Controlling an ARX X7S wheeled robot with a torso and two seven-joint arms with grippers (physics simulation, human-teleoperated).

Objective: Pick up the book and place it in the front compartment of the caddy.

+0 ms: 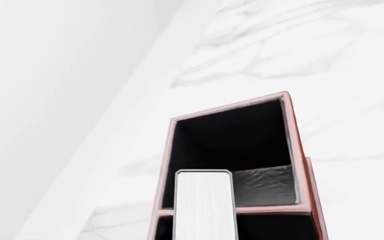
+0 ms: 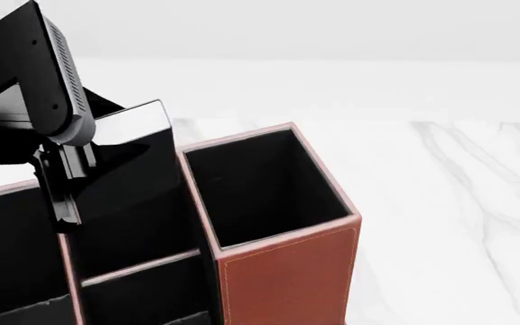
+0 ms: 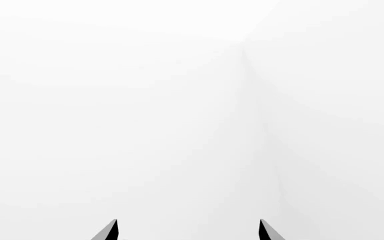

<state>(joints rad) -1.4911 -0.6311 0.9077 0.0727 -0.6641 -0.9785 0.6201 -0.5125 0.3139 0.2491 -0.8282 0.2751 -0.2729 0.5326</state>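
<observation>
black cover up and white page edge showing, the book (image 2: pixel 138 169) hangs upright from the left gripper (image 2: pixel 66 183), whose fingers are closed on its upper part, over the reddish-brown leather caddy (image 2: pixel 287 271) on the white marble counter (image 2: pixel 459 203). in the head view the book sits above the middle of the caddy, just beside the tall square end section (image 2: pixel 265 186), whose wall rises at the side towards the counter's right edge. the left wrist view looks down the page edge of the book (image 1: pixel 204 205) into a black-lined pocket beyond it. i cannot tell from these views how well the book lines up with the low front compartment.

to do this step well, i'd make sure the book is over that compartment and clear of the thin divider, keep it vertical, and lower slowly so its bottom corner doesn't catch a wall.

the right gripper (image 3: pixel 188 231) faces blank white, tips spread apart, holding nothing.
</observation>
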